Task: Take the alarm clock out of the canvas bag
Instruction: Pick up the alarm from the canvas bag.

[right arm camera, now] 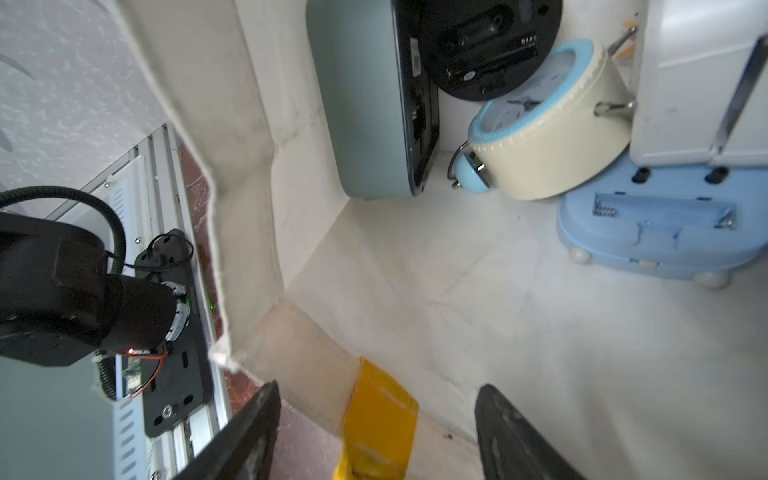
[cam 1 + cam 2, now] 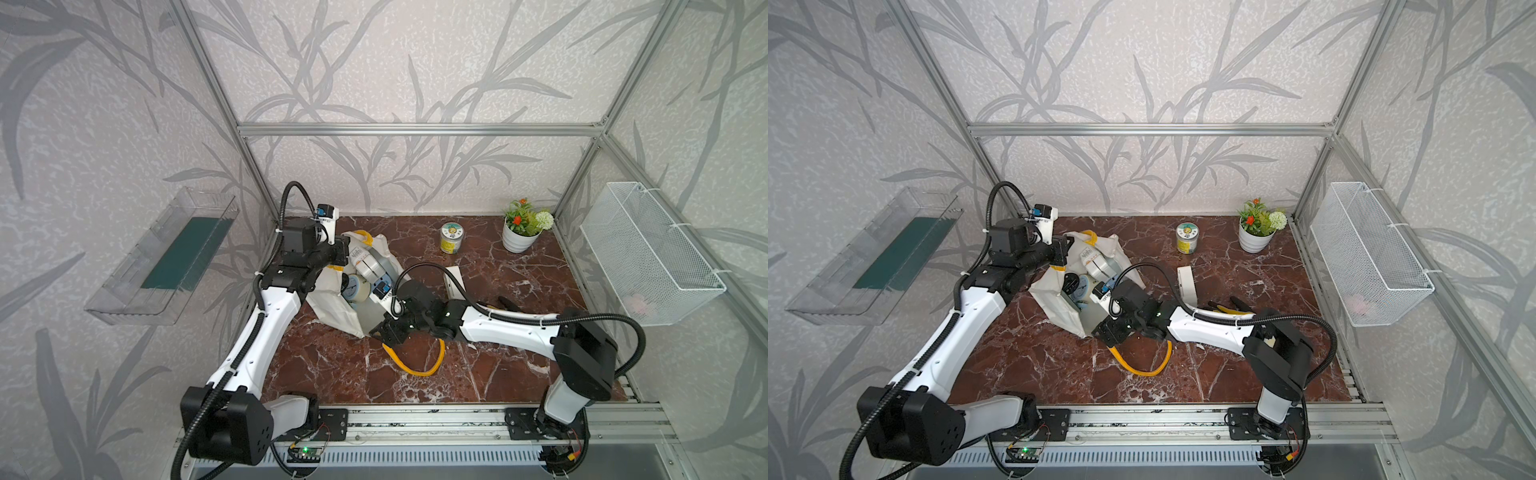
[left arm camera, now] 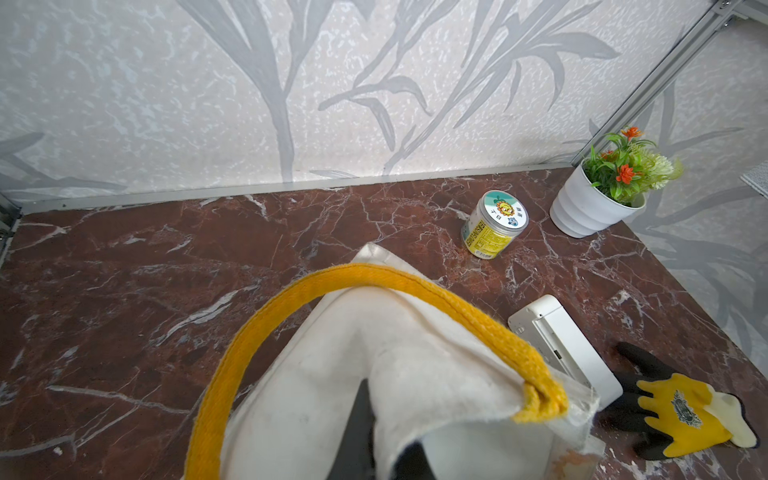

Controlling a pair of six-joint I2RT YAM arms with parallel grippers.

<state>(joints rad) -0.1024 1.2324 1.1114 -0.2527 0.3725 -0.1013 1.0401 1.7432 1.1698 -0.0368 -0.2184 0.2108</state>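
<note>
- The bag (image 2: 332, 305) lies on its side near the back-left corner of the bench (image 2: 332, 374), mouth facing the front edge.
- The left gripper (image 3: 384, 449) is pinched tight on the bag's upper rim beside a yellow handle (image 3: 415, 286), apparently to prop the mouth open.
- The right gripper (image 1: 380, 432), jaws wide and empty, straddles the lower rim, seemingly lined up to reach in.
- The cream, blue-rimmed alarm clock (image 1: 552, 137) sits deep inside among other clocks (image 1: 665, 224).
- The label on the jar (image 3: 494, 224) is too small to read.
</note>
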